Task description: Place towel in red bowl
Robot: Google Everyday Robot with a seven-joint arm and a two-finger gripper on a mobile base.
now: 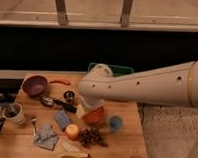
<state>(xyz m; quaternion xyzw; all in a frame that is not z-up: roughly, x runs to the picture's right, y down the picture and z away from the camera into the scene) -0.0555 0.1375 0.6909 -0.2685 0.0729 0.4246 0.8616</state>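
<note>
In the camera view, the white arm's gripper (90, 109) hangs over the middle of the wooden table (124, 145); we cannot tell its grip. The crumpled grey-blue cloth towel (45, 137) lies near-left, and the round purple bowl (34, 85) sits far-left. We should pinch the towel's raised folds, skirting the small blue pad (63, 119) and orange ball (72, 130).

A wooden bench (126, 147) stands in dim, warm light. Behind it runs a broad dark panel (54, 48), topped by a pale ledge (160, 27). Above the ledge is a window (91, 5) divided by two grey mullions (60, 6). To the right of the bench lies a pale, speckled floor (165, 129). The gripper (92, 113) hangs low over the middle of the bench.
</note>
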